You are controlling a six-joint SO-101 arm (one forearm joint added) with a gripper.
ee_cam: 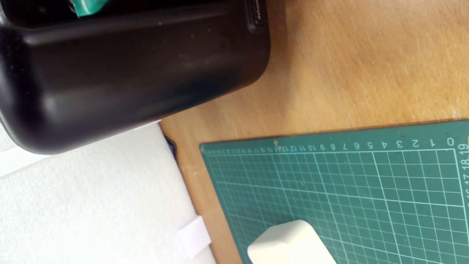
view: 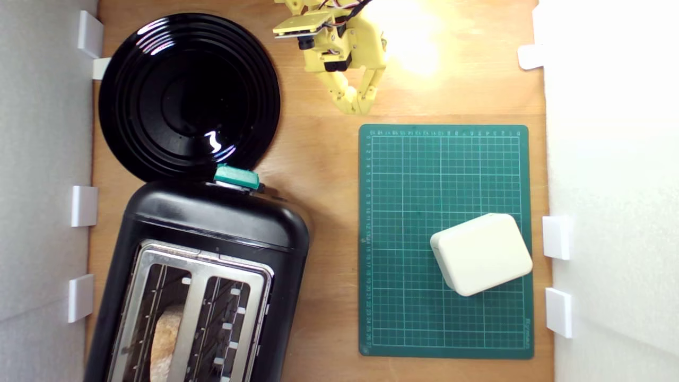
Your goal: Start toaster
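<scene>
The glossy black toaster (view: 212,249) stands at the exterior view's lower left, its silver two-slot top plate (view: 196,313) facing up with a slice of bread in one slot. Its teal-green lever (view: 237,176) sticks out of the end nearest the black plate. My yellow gripper (view: 358,106) hangs over bare wood at the top centre, well apart from the lever, fingertips close together and holding nothing. The wrist view shows the toaster's black end (ee_cam: 139,69) and a corner of the lever (ee_cam: 88,6); the gripper itself does not show there.
A round black plate (view: 188,95) lies beside the toaster's lever end. A green cutting mat (view: 403,239) holds a cream rounded box (view: 481,253) at the exterior view's right. White foam walls (view: 610,185) with clips border the wooden table.
</scene>
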